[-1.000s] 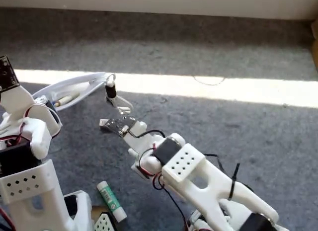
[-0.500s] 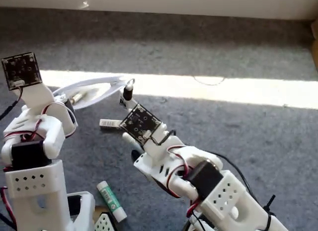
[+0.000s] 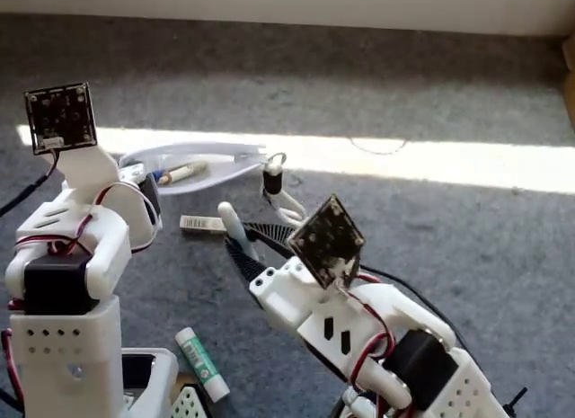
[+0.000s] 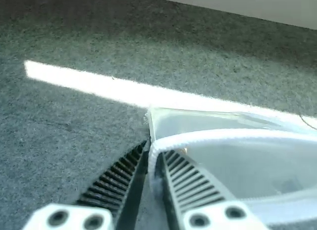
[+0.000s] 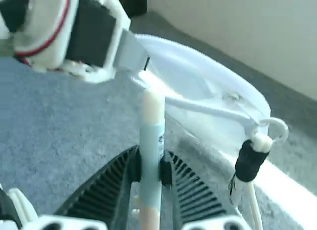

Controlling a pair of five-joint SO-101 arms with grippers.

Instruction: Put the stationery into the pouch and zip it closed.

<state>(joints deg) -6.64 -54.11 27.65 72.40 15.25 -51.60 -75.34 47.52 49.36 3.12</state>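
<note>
pouch shifted right, translucent, tube in right pincer

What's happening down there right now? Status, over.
Left end effector shut on pouch rim. Right end effector shut on white tube, near pouch mouth. Glue stick loose on carpet; zip pull dangling nearby.

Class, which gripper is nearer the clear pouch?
Left. The left gripper is clamped on the rim of the pouch; the right gripper, holding a white stick, sits slightly off it.

Left arm upright, left claw pinched tight, right arm stretched forward raised, right claw clamped
</note>
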